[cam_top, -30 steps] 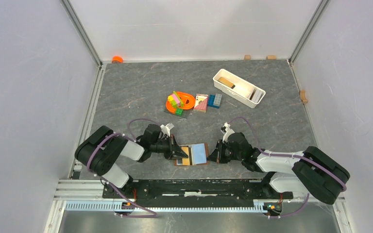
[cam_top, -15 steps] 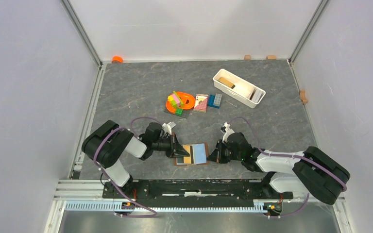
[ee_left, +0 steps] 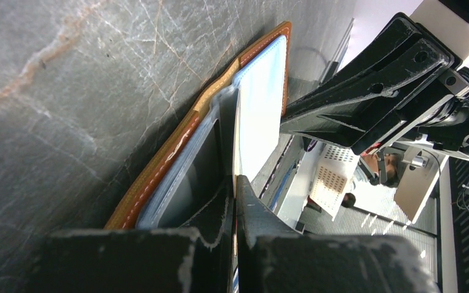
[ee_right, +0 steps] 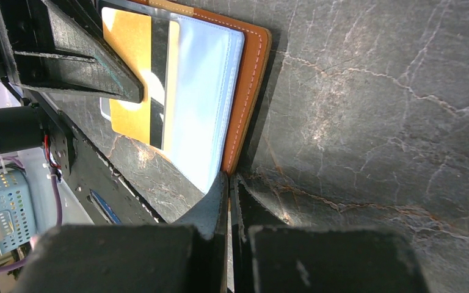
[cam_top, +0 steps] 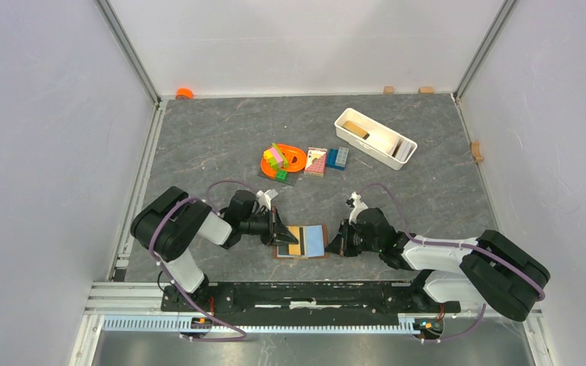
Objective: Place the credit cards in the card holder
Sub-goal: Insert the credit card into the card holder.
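Clenching the tan card [ee_right: 125, 73] just ahead of its tips, the left gripper [ee_left: 234, 180] faces the right gripper [ee_right: 229, 177], closed against the card holder's [ee_right: 253, 73] right edge; toys [cam_top: 284, 162] well beyond.

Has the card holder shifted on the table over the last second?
No. The card holder lies open at the same spot, equally far from the black base rail along the near edge as before.
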Available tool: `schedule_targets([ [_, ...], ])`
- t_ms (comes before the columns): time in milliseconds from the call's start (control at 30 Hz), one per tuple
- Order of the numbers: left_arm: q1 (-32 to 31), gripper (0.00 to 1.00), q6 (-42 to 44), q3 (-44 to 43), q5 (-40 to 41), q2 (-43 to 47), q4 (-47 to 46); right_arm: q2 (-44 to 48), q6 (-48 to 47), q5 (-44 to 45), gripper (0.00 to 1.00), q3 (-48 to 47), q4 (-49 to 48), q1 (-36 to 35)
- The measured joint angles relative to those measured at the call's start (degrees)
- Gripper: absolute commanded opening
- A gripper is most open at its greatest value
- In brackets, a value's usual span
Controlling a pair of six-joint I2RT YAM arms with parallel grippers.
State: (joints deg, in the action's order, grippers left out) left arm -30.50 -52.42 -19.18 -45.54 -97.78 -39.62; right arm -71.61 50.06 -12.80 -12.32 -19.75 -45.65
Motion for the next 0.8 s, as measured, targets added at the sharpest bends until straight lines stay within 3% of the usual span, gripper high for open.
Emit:
schedule_targets([
  [400,-5.5,0.09,0.0,-1.9,6.0,0.9,1.7,0.4,-0.4,0.5,0.0,-0.1,0.6,-0.1],
  [800,-7.3,0.46,5.8,-6.5,16.8,11.6,22.1,1.6,-0.4,2.5,0.0,0.0,1.7,-0.4],
])
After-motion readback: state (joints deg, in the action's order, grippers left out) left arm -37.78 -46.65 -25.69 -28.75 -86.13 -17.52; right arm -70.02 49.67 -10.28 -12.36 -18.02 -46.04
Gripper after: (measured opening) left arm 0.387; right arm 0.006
